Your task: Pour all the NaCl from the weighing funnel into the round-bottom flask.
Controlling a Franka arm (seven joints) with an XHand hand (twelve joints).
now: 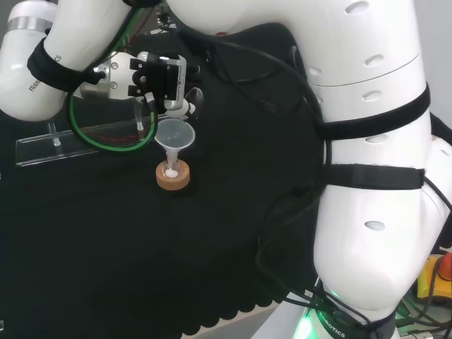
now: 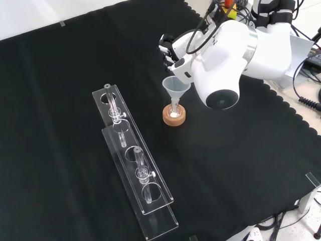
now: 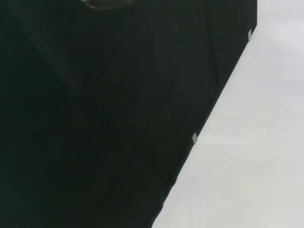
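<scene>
Covering bench: black cloth (image 2: 70, 90), scalloped edge, pale floor (image 3: 256, 156) beyond. We note cork ring (image 1: 174, 176) mid-cloth, clear funnel (image 1: 174, 135) upright above it, white powder low at stem. Acrylic rack (image 2: 133, 155) lies well apart. Hand (image 1: 164, 79) just above funnel rim; we cannot tell finger state.

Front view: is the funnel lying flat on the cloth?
No. The funnel stands upright, its stem pointing down into the flask on the cork ring.
</scene>
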